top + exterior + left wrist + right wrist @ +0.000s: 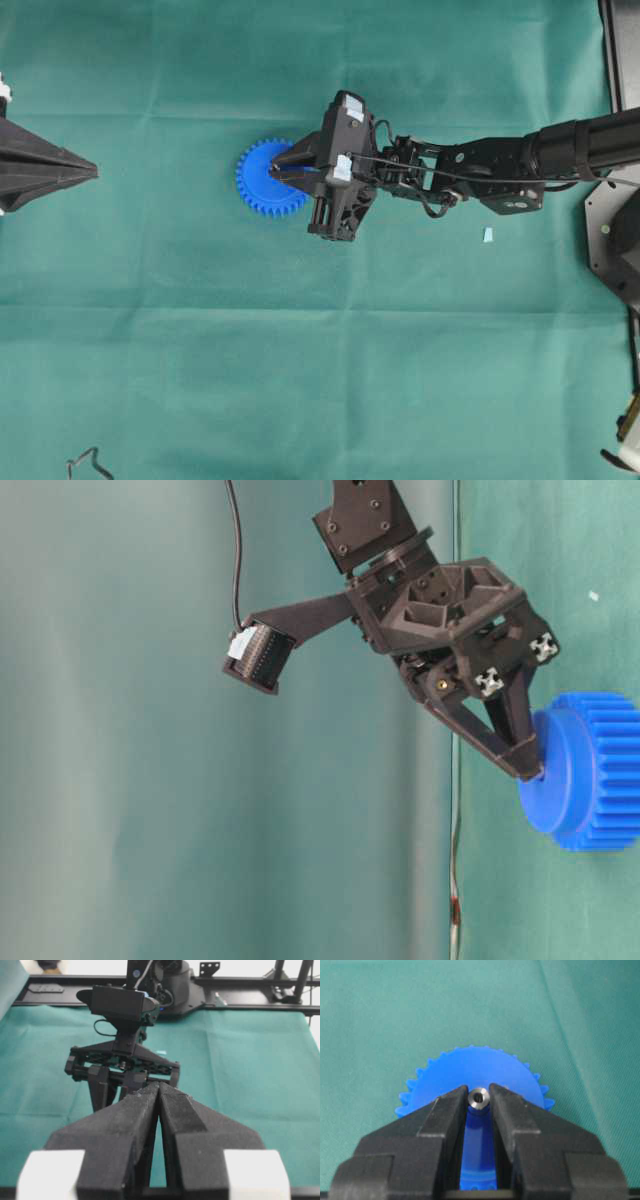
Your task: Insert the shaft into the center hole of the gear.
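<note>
Overhead: right end effector point(283, 165) over the gear point(266, 178), frame centre. Right wrist: you see it clamped on the shaft point(479, 1097) at gear centre; seating unconfirmed. Left wrist: left end effector point(159, 1091) pressed together, idle.

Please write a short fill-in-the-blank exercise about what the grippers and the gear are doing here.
1. The right gripper is shut on the ____.
2. The shaft is held over the ____ gear.
3. The left gripper, away from the gear, has its jaws ____.
4. A small pale scrap lies on the ____ cloth.

Missing words: shaft; blue; shut; green
</note>
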